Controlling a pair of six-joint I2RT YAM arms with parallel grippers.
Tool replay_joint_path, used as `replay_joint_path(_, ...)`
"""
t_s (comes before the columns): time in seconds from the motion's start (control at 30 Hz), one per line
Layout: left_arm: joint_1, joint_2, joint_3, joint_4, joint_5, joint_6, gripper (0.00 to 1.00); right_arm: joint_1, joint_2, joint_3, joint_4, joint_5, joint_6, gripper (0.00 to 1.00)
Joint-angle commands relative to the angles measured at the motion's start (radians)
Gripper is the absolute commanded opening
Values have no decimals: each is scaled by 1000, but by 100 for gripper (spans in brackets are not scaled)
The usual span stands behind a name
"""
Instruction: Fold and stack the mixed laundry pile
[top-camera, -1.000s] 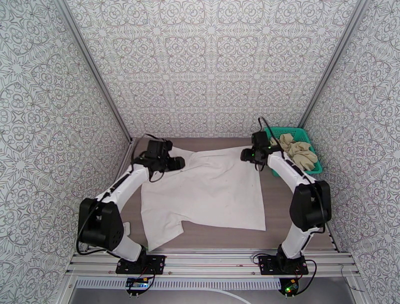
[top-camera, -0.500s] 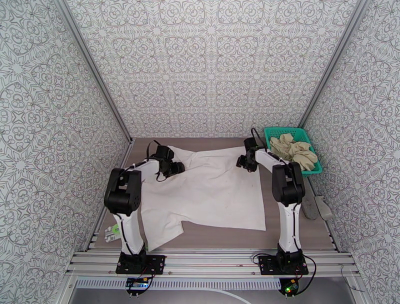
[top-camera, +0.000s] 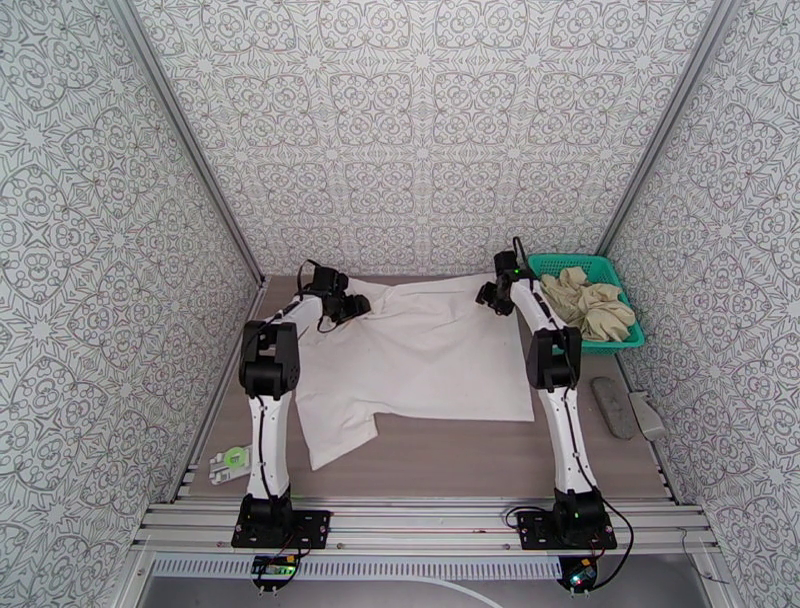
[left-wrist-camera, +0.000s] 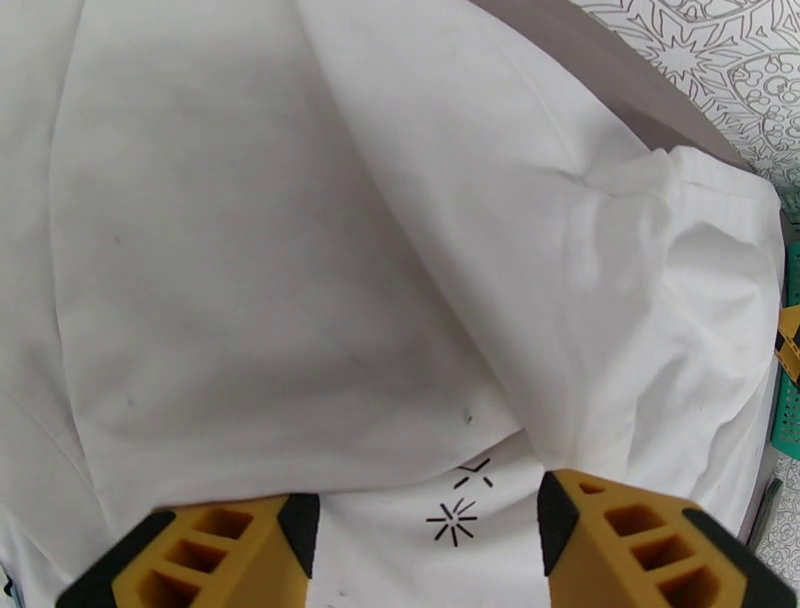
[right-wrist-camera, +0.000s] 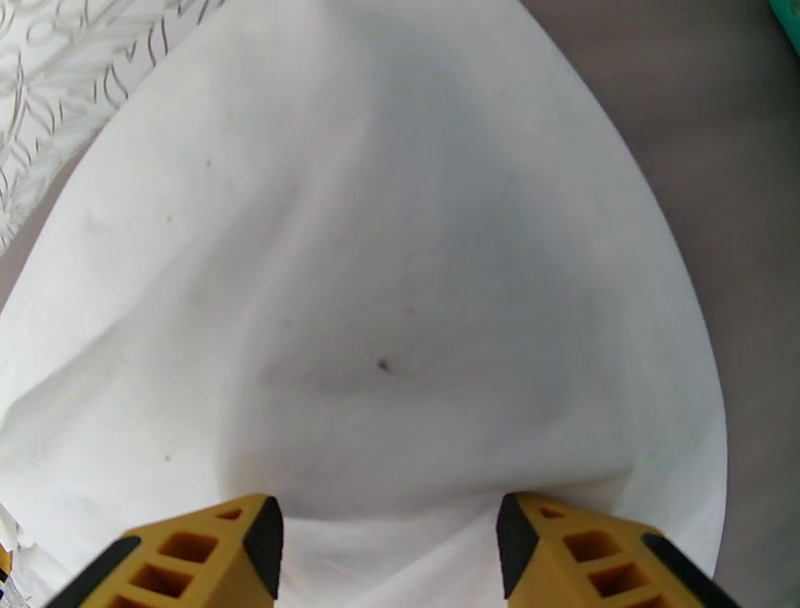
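Note:
A white T-shirt (top-camera: 420, 350) lies spread across the table, one sleeve pointing to the near left. My left gripper (top-camera: 352, 306) is on its far left corner and my right gripper (top-camera: 487, 297) on its far right corner, both arms stretched far back. In the left wrist view the left gripper (left-wrist-camera: 425, 510) stands open, with the cloth and a small black chest mark (left-wrist-camera: 452, 520) between its yellow fingers. The right gripper (right-wrist-camera: 390, 520) is open too, over cloth bunched in a ridge before its fingers. A beige garment (top-camera: 595, 300) lies crumpled in the basket.
The teal mesh basket (top-camera: 570, 262) stands at the back right corner, close to the right arm. A grey object (top-camera: 612, 405) lies by the right rail, and a small green-and-white item (top-camera: 232, 460) by the left rail. Bare table (top-camera: 450, 460) shows in front of the shirt.
Both arms have reached farther toward the back wall. The T-shirt has slid back with them, its near hem now farther from the table's front edge.

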Motion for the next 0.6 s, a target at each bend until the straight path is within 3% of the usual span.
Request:
replay_joint_path(0.0, -3, -14, 27, -94, -3, 36, 65, -7, -26, 34, -81, -13, -10, 62)
replay_joint_path(0.07, -11, -104, -25, -86, -17, 48, 68, -4, -131, -74, -38, -17, -27, 62)
replay_joint_path(0.23, -38, -435, -290, -37, -79, 41, 74, 14, -505, -570, 188, -19, -27, 62)
replay_joint_path(0.4, -49, -793, -700, 1, -131, -37, 74, 19, -867, -1078, 369, -58, 1, 63)
replay_joint_path(0.57, -25, -1083, -1021, -98, -228, -145, 74, 7, -1144, -1446, 394, -77, 5, 63)
